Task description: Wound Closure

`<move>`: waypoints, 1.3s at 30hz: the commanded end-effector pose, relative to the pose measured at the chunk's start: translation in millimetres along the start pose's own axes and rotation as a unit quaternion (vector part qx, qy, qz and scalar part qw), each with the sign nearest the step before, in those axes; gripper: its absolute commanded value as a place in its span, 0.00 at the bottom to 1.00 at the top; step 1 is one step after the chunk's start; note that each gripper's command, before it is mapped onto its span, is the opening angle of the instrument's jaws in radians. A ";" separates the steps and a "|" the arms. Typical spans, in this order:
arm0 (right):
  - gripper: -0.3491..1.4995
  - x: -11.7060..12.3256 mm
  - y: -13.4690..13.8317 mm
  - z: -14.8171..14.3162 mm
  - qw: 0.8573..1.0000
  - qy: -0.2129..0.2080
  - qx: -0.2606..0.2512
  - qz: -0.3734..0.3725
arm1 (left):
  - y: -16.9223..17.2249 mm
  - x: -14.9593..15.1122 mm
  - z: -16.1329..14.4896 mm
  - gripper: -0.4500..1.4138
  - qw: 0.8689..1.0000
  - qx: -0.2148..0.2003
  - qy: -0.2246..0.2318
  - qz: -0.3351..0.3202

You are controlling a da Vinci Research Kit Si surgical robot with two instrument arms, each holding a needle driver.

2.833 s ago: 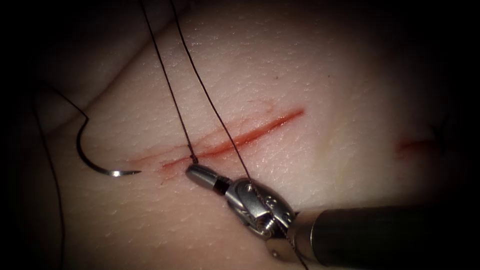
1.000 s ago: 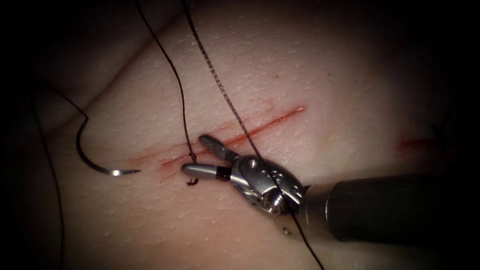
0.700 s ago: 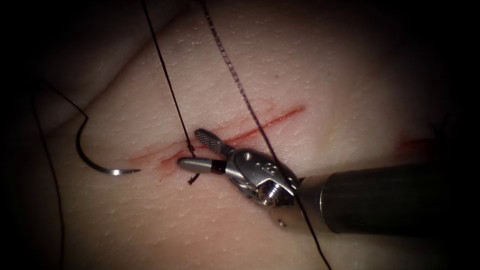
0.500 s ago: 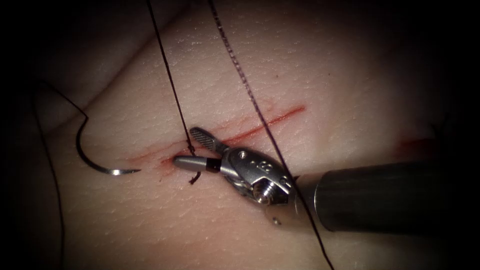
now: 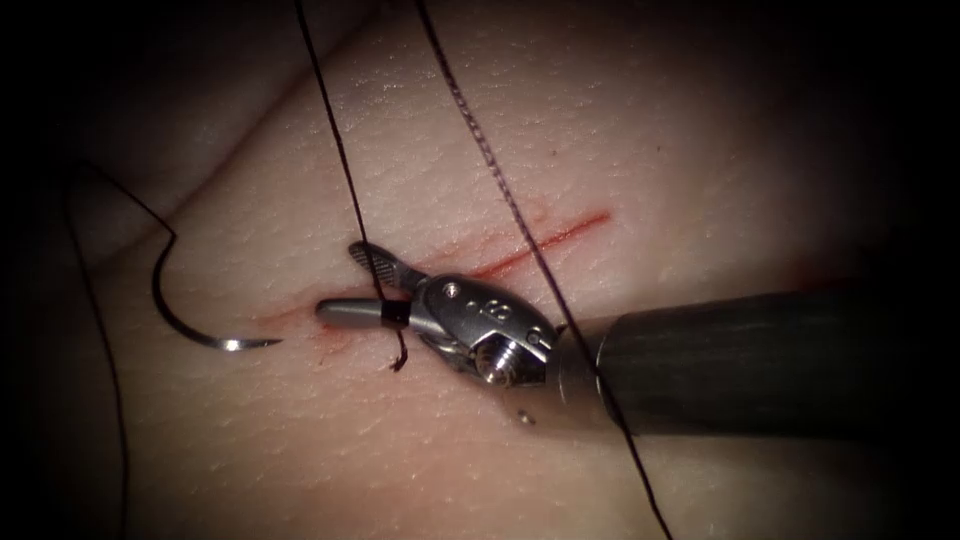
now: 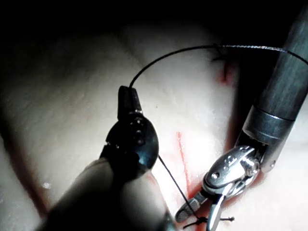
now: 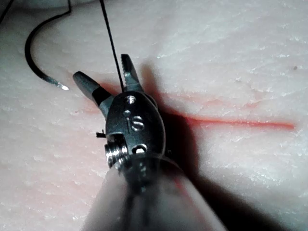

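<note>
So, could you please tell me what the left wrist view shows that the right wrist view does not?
Left wrist view: the left tool, jaws shut on the thread. Right wrist view: the needle lying free on the tissue, held by neither tool. Both: the right tool, jaws open astride a thread strand, holding nothing, and the cut.

R tool (image 5: 352, 283) sits at the cut's (image 5: 545, 243) left end, jaws apart astride a taut thread (image 5: 340, 160); 2nd strand (image 5: 500, 190) crosses its shaft. Needle (image 5: 175, 315) lies loose on tissue (image 5: 650, 150) further left. Tissue right of the cut is open. L tool (image 6: 129, 98) grips thread.
</note>
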 end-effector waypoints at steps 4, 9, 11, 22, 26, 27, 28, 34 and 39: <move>0.80 -0.6 0.1 1.5 1.000 -0.003 0.004 -0.003 | 0.4 0.2 0.3 0.00 1.000 -0.002 0.001 -0.002; 0.76 -0.5 0.2 1.9 1.000 -0.002 0.005 -0.006 | 0.7 0.8 0.2 0.00 1.000 -0.002 0.002 -0.003; 0.76 -0.5 0.2 2.1 1.000 -0.002 0.005 -0.009 | 0.8 0.9 0.3 0.00 1.000 -0.002 0.002 -0.003; 0.51 -0.3 -0.4 4.3 1.000 -0.005 0.019 -0.017 | 1.0 1.0 0.3 0.00 1.000 -0.003 0.003 0.000; 0.00 -0.3 -0.4 4.3 0.999 -0.005 0.013 -0.046 | 1.1 1.1 0.2 0.00 1.000 -0.003 0.003 0.000; 0.00 -0.2 -0.3 4.3 0.999 -0.003 0.007 -0.052 | 1.1 1.2 0.2 0.00 1.000 -0.003 0.003 0.000; 0.00 -0.1 -0.2 4.3 0.998 0.001 0.001 -0.061 | 1.2 1.2 0.2 0.00 1.000 -0.003 0.003 0.000; 0.00 0.5 0.1 3.5 0.997 0.008 -0.007 -0.078 | 1.3 1.3 0.1 0.00 1.000 -0.004 0.004 0.003; 0.75 0.9 0.1 0.5 0.998 0.006 0.002 -0.070 | 1.2 0.8 0.3 0.00 1.000 -0.004 0.005 0.005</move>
